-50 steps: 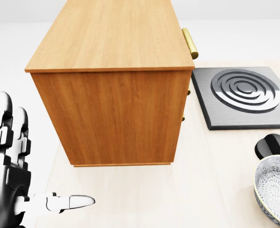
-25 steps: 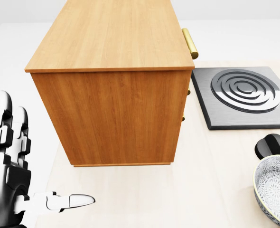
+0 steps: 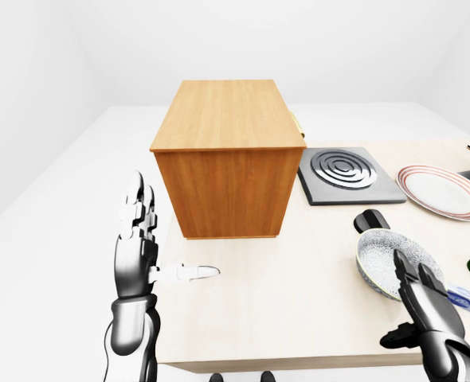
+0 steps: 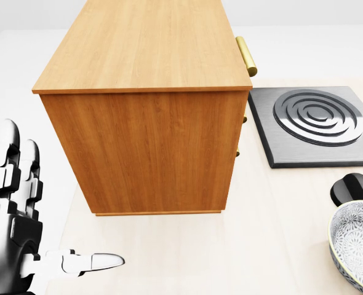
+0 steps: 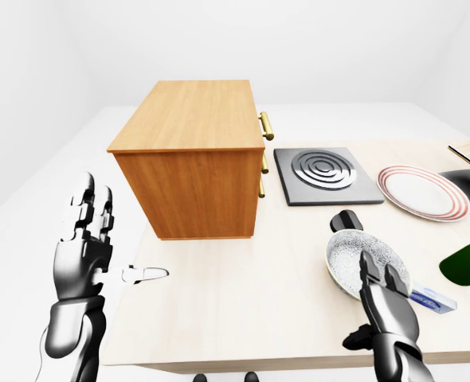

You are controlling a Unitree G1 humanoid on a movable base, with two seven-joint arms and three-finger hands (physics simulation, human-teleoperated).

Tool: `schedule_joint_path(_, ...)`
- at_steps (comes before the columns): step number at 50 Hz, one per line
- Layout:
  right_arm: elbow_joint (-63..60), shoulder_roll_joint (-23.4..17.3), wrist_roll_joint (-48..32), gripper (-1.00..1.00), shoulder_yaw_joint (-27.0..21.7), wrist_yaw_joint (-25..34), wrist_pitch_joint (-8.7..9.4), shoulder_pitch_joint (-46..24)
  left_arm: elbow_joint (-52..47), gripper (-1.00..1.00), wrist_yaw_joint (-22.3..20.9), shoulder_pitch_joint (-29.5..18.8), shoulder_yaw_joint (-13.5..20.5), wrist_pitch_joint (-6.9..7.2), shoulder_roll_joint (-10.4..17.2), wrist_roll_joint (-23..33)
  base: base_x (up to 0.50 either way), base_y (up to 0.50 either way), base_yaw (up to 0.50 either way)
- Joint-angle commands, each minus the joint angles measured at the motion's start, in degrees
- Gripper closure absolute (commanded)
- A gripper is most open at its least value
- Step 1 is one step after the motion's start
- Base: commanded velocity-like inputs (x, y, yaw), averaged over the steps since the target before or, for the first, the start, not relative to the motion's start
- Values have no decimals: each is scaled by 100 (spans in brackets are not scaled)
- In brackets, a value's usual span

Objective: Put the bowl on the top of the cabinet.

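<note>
While the bowl [image 5: 366, 264] sits on the table [image 5: 243, 302], well to the right of the cabinet [image 5: 191, 155], the right hand [image 5: 386, 306] hovers just below it with fingers spread, holding nothing. The left hand [image 3: 139, 239] is open too, left of the cabinet. I'd get the fingers around the rim first, then lift high enough to clear the cabinet's top edge.

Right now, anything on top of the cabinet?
Nothing: the cabinet top is bare wood. The bowl sits on the table by the right hand. Cabinet interior is hidden.
</note>
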Motion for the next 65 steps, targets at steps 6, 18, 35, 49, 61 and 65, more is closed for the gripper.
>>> schedule_joint_path(6, 179, -149, -113, -100, 229, -136, 0, -107, 45, -100, -4, -16, 5, 0, -1, 1, 0, 0, 0)
schedule_joint_path(18, 138, -161, -40, 100, 280, -53, 0, -57, 78, -100, 20, -61, 25, 0, -1, 2, 0, 0, 0)
schedule_joint_path(35, -327, -248, 225, 100, -31, 284, 0, -249, 60, -100, -15, -17, -23, 0, 4, 0, 0, 0, 0)
schedule_joint_path(49, -2183, -307, 1394, 100, -578, 2106, 0, -854, 100, -100, -30, -6, -33, 0, 10, -9, 0, 0, 0)
schedule_joint_path(61, -1076, -2114, 1327, 100, 100, 2570, 0, -3212, 120, -100, -29, -36, -35, 0, 9, -7, 0, 0, 0)
schedule_joint_path(65, -52, -2660, 1212, 100, 589, 2268, 0, -4020, 142, -100, -22, -61, -28, 0, 10, -8, 0, 0, 0)
